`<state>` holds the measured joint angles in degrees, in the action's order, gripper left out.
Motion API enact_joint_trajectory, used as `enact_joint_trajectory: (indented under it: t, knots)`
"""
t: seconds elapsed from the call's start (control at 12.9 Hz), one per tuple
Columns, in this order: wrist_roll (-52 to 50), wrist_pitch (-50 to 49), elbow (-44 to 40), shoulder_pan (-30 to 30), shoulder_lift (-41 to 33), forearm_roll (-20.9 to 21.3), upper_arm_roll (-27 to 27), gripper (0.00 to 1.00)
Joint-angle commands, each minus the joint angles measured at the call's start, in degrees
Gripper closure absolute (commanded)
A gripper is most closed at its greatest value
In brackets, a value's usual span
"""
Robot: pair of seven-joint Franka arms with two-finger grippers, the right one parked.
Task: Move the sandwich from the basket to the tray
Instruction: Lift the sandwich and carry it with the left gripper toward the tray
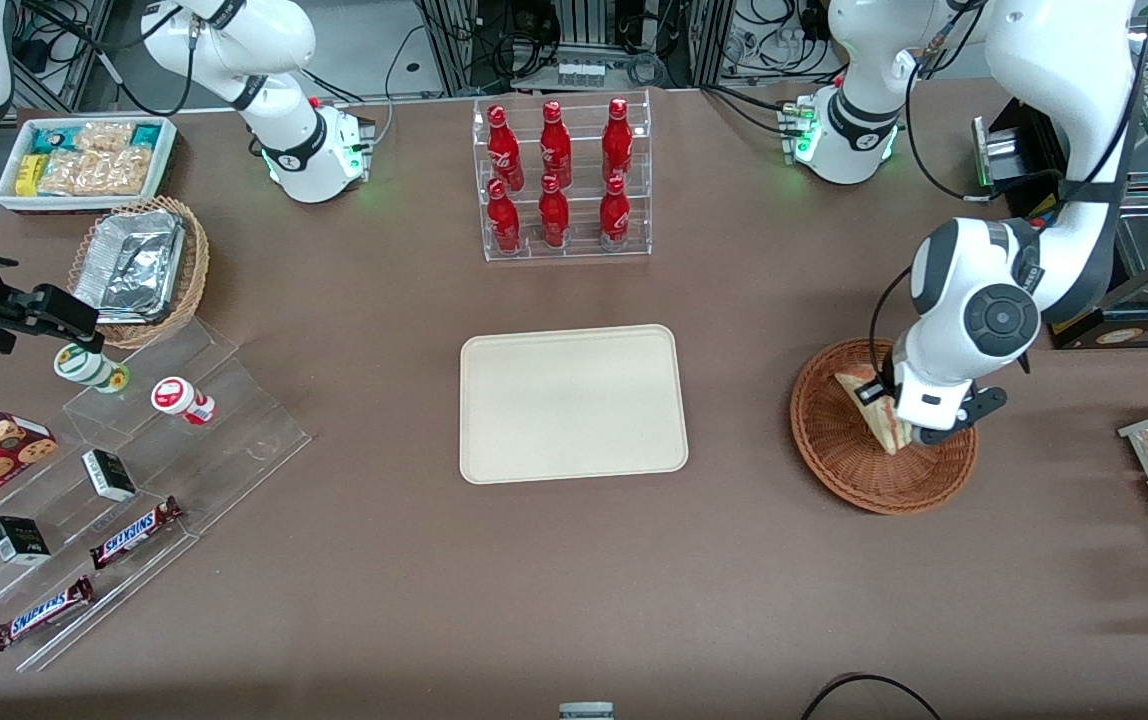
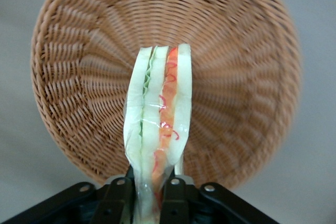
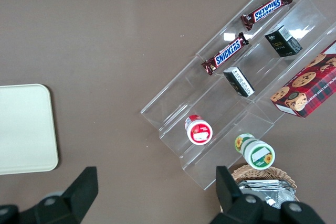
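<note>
step: lifting out | black two-finger gripper (image 2: 149,192) is pinching the pale triangular wrapped sandwich (image 2: 157,124) by its edge, over the round reddish-brown wicker basket (image 1: 849,455) | tip: I'd be keeping it upright and clearing the rim before swinging to the flat beige rectangular tray (image 1: 572,402)

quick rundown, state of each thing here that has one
gripper: shut on the sandwich, over the basket
sandwich: wrapped in clear film, held on edge, lifted above the basket floor
basket: upright, nothing else in it
tray: flat, bare
cola bottles: upright, capped, in their clear rack
</note>
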<state>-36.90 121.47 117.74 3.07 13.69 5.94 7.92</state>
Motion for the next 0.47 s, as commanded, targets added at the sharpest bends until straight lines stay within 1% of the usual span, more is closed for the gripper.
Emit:
enact_joint_trajectory:
  t: [0.0, 0.16, 0.31, 0.39]
  knots:
    - [9.97, -4.91, -2.86, 0.88, -0.42, 0.22, 2.26, 1.00]
    - [11.51, -5.36, -3.74, 1.49, 0.19, 0.13, 6.65, 1.00]
    - [7.22, -5.01, -5.93, 2.80, 1.94, -1.19, 9.65, 1.00]
    - [4.15, -5.36, -8.29, 4.64, 3.78, -1.19, 10.09, 1.00]
